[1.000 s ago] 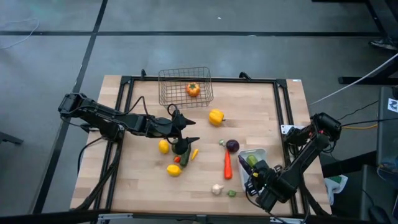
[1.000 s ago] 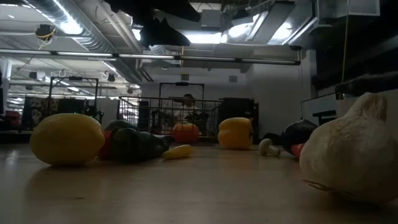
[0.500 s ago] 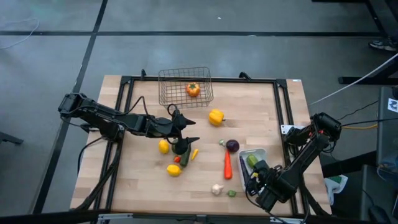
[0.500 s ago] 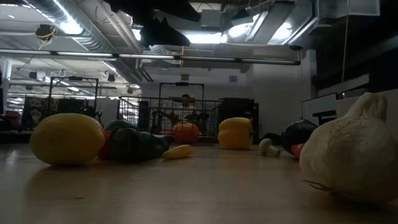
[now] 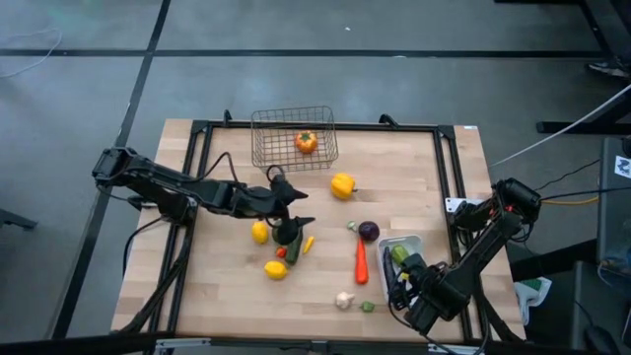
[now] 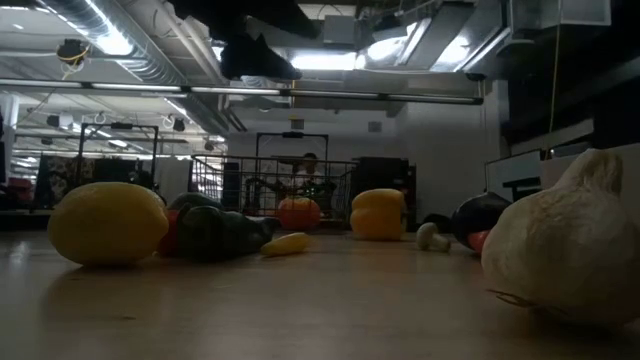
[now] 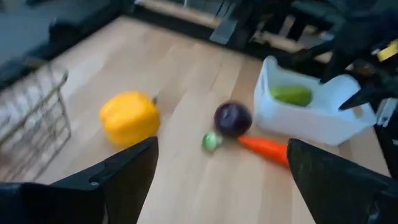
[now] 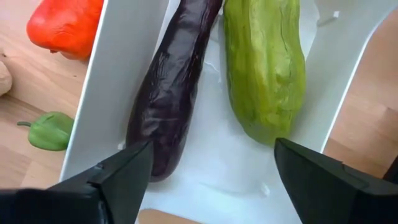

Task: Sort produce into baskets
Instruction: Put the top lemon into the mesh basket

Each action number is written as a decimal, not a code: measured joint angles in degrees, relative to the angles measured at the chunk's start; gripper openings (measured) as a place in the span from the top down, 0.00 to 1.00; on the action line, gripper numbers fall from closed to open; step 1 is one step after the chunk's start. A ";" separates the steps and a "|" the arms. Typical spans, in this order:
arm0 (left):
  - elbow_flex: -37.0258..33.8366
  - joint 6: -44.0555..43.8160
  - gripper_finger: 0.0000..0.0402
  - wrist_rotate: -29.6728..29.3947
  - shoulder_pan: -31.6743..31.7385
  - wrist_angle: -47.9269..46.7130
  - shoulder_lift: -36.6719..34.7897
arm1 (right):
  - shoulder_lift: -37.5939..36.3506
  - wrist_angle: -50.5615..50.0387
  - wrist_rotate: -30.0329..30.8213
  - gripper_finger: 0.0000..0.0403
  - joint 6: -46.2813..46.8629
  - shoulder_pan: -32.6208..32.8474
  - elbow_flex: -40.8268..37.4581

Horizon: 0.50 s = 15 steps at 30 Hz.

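Note:
The white tray (image 8: 93,106) near the table's right edge holds a purple eggplant (image 8: 171,93) and a green cucumber (image 8: 267,68) lying side by side on its floor. My right gripper (image 8: 211,158) hangs open over them, pointing down, one finger outside each vegetable. The wire basket (image 5: 294,138) at the far edge holds an orange tomato (image 5: 307,142). My left gripper (image 5: 301,205) stands open in the air at mid-table, above a small heap of produce (image 5: 286,242). Lemons (image 5: 259,232) (image 5: 276,269), a yellow pepper (image 5: 342,184), a carrot (image 5: 361,262) and garlic (image 5: 343,300) lie loose on the table.
A round purple vegetable (image 5: 369,232) and a small green piece (image 5: 367,307) lie near the tray. A black frame (image 5: 197,128) runs round the wooden tabletop. Bare wood shows at the table's near left and far right.
My left gripper has tipped and rolled a little in place, as the low view shows. My right gripper has let go of the eggplant, which has shifted in the tray; the other produce lies where it was.

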 joint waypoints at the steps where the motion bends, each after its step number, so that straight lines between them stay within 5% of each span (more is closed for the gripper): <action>1: 1.05 -1.88 0.13 0.00 0.00 -3.11 0.00 | 0.00 0.00 0.01 0.17 0.00 0.00 0.00; 15: 11.11 -34.22 0.13 2.80 0.02 -41.32 0.00 | 0.00 0.22 0.01 0.16 -0.12 0.00 -0.02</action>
